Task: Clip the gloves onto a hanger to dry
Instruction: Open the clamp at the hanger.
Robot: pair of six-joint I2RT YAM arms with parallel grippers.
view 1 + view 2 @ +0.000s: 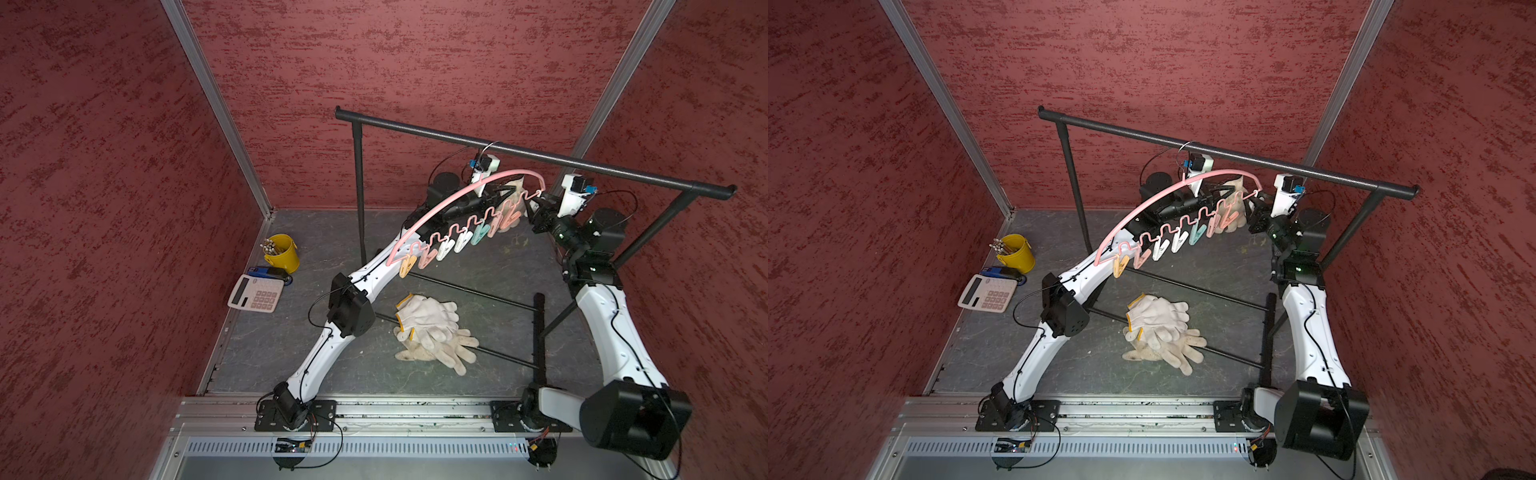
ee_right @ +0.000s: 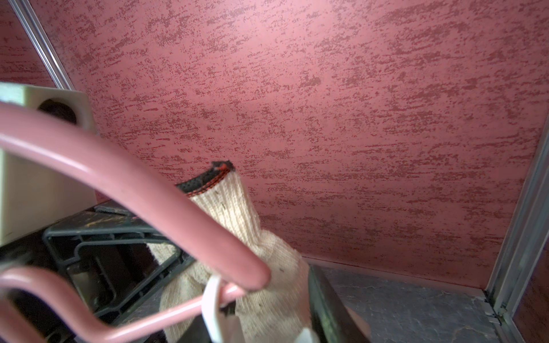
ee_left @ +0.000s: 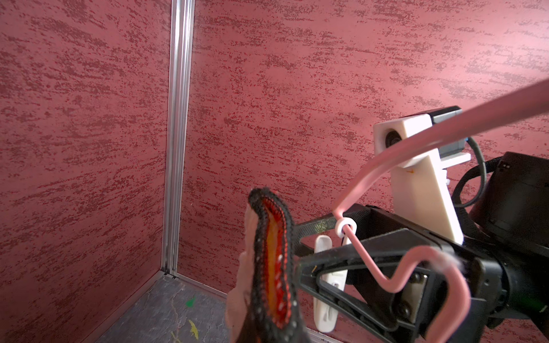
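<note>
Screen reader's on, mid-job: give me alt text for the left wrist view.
A cream glove with a black-and-red cuff stands upright in the foreground, its opening toward the camera. Beside it is the right gripper, its fingers either side of a white clothespin hanging from the pink hanger, against a red textured wall.

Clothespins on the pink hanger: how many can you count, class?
8 clothespins visible: seven in a row under the hanger, yellow, pink, white, white, teal, pink, pink, and a white one at its end near the held glove. The far ones overlap; more may be hidden.
</note>
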